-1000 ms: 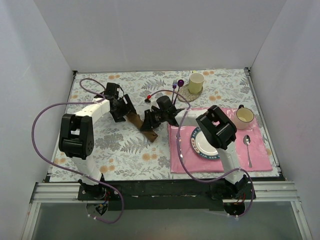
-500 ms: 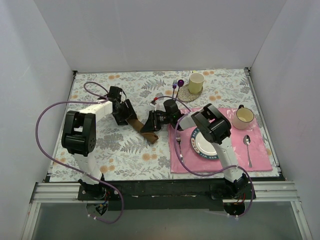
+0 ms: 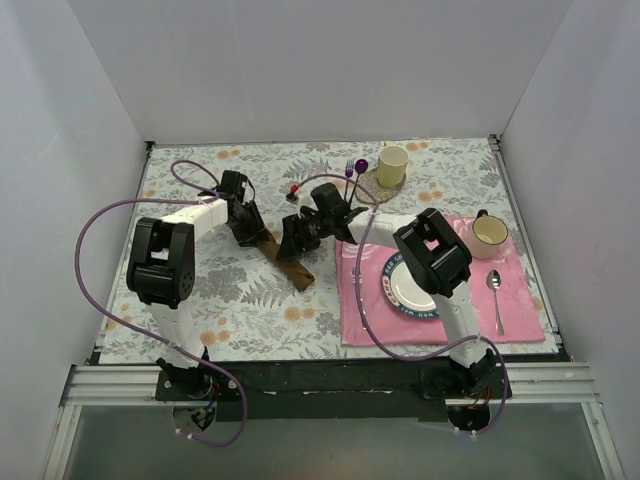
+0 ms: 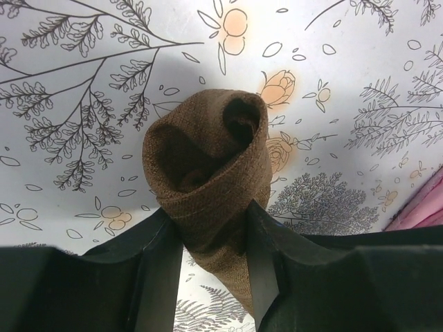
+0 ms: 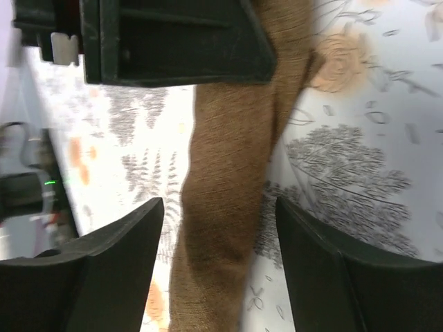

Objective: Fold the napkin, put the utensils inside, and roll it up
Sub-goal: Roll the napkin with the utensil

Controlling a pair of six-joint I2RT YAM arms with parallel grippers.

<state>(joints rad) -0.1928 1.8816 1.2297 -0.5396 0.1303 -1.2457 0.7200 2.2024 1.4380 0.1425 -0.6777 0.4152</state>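
Observation:
The dark brown napkin (image 3: pixel 285 262) is rolled into a narrow tube lying slantwise on the floral tablecloth, left of the pink placemat. My left gripper (image 3: pixel 256 238) is shut on its upper left end; the left wrist view shows the hollow rolled end (image 4: pixel 208 159) pinched between my fingers. My right gripper (image 3: pixel 293 240) hovers open over the roll's middle, and the roll (image 5: pixel 228 207) lies between its spread jaws, touching neither. No utensils show inside the roll. A fork (image 3: pixel 358 290) lies on the mat's left edge and a spoon (image 3: pixel 495 295) on its right.
The pink placemat (image 3: pixel 520 315) holds a plate (image 3: pixel 405 285) and a cup (image 3: pixel 488 234). At the back stand a yellow cup (image 3: pixel 392 164) on a coaster and purple utensils (image 3: pixel 353 170). The white walls close in on three sides.
My right gripper stayed about in place over the roll, ending open above it. My left gripper moved down at the roll's end; the roll lies about where it was.

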